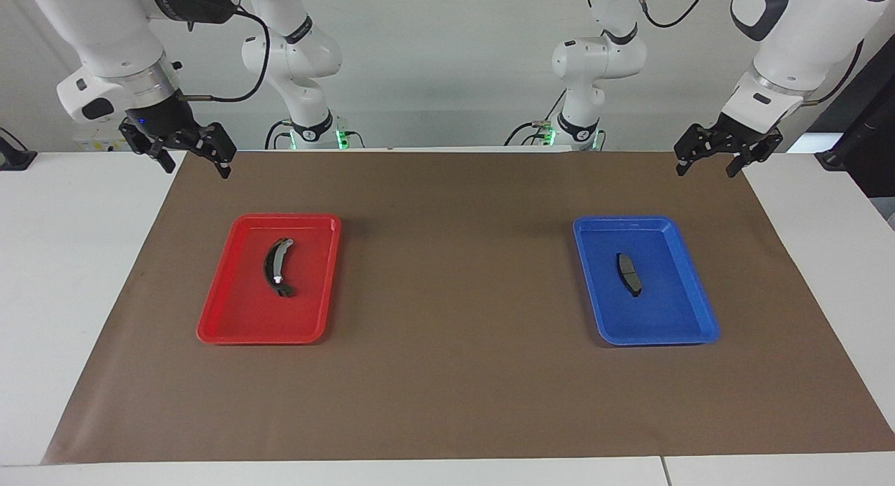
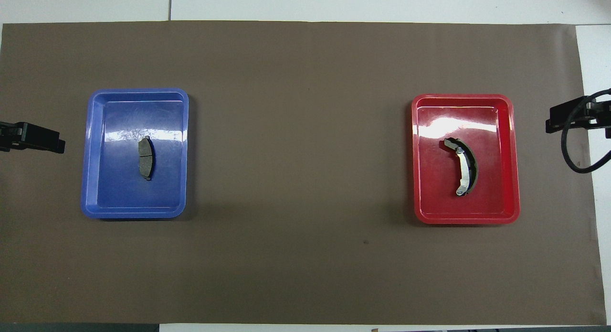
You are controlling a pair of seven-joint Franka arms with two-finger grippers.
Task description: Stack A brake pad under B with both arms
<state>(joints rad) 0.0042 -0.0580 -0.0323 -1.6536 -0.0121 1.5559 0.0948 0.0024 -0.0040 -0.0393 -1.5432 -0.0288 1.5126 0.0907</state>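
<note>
Two trays sit well apart on the brown mat (image 1: 447,374). A brake pad (image 1: 628,273) lies flat in the blue tray (image 1: 689,330), toward the left arm's end; B (image 1: 277,267) lies in the red tray (image 1: 217,330), toward the right arm's end. Nothing is stacked yet. The left gripper (image 1: 710,162) and right gripper (image 1: 198,161) hang raised over the mat's left and right edges, both spread and empty. Recommended: place the pad first, then lower B onto it, gripping each across its narrow width. B's curvature probably makes seating unstable. Overhead, both grippers are cut off at the frame edges.
</note>
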